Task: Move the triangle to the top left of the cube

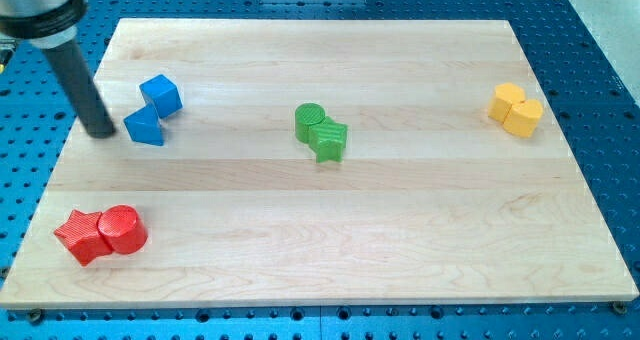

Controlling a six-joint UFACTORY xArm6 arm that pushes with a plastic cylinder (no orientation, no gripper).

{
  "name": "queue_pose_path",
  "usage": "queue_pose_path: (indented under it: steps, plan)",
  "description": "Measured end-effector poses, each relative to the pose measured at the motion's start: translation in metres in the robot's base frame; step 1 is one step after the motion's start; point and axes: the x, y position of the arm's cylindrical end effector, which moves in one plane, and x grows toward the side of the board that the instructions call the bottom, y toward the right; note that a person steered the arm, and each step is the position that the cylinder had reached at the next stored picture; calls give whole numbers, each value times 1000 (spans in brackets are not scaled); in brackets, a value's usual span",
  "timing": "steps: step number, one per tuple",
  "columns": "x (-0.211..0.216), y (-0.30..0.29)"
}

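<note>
Pale wooden table (400, 230) is set on blue perforated base (600, 40).
My tip (103, 132) is seen just left of blue triangle (146, 127); no gripper is fitted.

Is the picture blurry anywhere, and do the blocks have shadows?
In the camera view, the blocks look sharp: the blue triangle and blue cube have crisp edges and only faint, soft shadows at their bases. My tip sits just to the view's left of the triangle. The rod's top is cut off at the view's top. The wooden board is evenly lit, with no strong glare.

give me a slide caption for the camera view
My tip sits just left of the blue triangle, which touches the blue cube above it.
</note>
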Motion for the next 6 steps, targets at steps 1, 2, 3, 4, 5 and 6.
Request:
queue_pose_path:
  steps: [1,2,3,4,5,6]
  plan:
    - [46,-1]
    - [57,60]
    - [41,78]
    - [-12,52]
    - [-23,28]
    - [-26,26]
